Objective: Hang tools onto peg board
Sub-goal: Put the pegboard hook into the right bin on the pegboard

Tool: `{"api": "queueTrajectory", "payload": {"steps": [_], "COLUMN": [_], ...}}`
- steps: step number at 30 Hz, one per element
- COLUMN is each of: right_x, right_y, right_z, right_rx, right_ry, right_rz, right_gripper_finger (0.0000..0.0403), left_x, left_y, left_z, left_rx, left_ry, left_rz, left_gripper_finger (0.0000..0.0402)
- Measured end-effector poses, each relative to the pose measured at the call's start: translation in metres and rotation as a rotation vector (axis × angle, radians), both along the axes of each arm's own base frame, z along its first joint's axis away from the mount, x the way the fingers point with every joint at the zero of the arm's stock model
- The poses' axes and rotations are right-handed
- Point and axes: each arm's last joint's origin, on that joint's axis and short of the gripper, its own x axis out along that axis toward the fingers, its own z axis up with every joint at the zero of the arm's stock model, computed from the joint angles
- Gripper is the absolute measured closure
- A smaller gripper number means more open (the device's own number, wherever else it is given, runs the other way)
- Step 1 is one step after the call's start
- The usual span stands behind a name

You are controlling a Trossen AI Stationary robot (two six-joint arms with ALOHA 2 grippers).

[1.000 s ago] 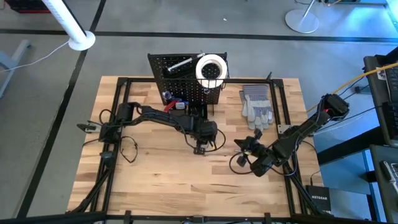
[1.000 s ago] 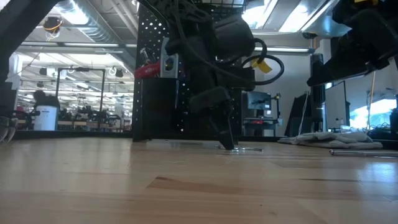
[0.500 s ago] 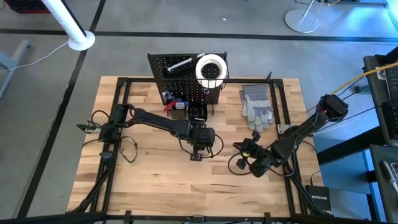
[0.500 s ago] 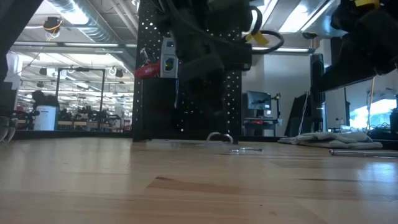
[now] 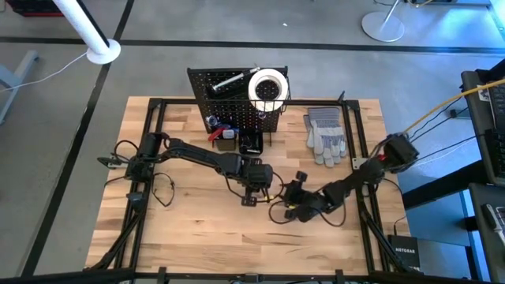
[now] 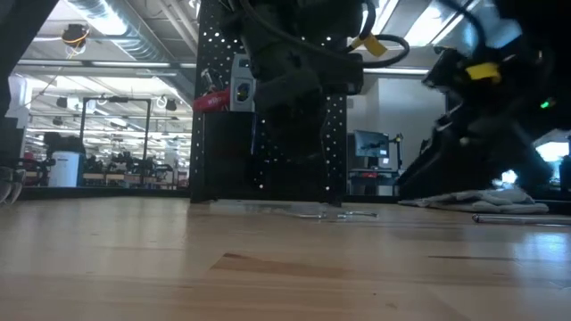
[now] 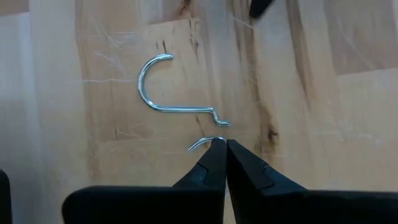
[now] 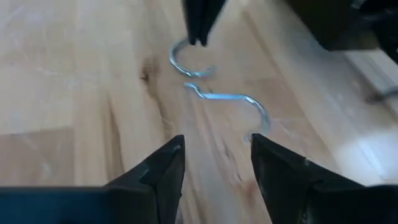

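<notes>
Two silver wire hooks lie near the table's middle. The larger hook (image 7: 177, 109) (image 8: 227, 98) lies flat on the wood. Only a short arc of the smaller hook (image 7: 200, 144) (image 8: 176, 61) shows, right at the tips of my shut left gripper (image 7: 219, 144) (image 5: 251, 195), which hangs above the table pointing steeply down. My right gripper (image 8: 216, 142) (image 5: 290, 199) stands open just right of it, low and aimed at the hooks, with nothing between its fingers. The peg board (image 5: 233, 99) stands at the far side, with a white tape roll (image 5: 268, 87) and a silver tool (image 5: 227, 81) on it. My left gripper has its shut fingertips (image 7: 211, 155) right at one end of the smaller hook's arc (image 7: 211, 139). The fingers come from above, slanting down. They hide the rest of the wire, and I cannot tell whether they pinch it or only stand over it.
Grey work gloves (image 5: 325, 136) lie right of the peg board. Red-handled tools (image 5: 217, 130) sit at the board's foot. Black frame rails run along the table's left and right sides, with cables beside them. Bare wood lies toward the near edge.
My left gripper has risen from the table, staying shut, and drifted slightly toward the near edge. My right gripper has come down and toward the table's left, up to the hooks. In the low view, a wire loop that stood upright below the left gripper no longer shows.
</notes>
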Motion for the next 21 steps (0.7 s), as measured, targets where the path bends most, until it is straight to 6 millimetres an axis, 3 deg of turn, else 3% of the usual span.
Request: {"api": "queueTrajectory", "payload": {"steps": [4,10,21], "right_x": [0.011,0.013,0.014], "right_y": [-0.006,-0.008,-0.007], "right_z": [-0.008,-0.008,-0.006], "right_rx": [0.001,0.017,0.035], "right_ry": [0.014,0.021,-0.003], "right_rz": [0.050,0.055,0.067], "right_gripper_finger": [0.0217,0.0221,0.0221], "left_x": [0.000,-0.007,-0.004], "left_y": [0.000,-0.009,-0.017], "left_z": [0.000,0.002,-0.029], "left_rx": [-0.004,-0.043,-0.008], "left_ry": [0.001,0.049,0.128], "left_rz": [0.008,0.067,0.018], "left_gripper_finger": [0.0401,0.0397,0.0292]}}
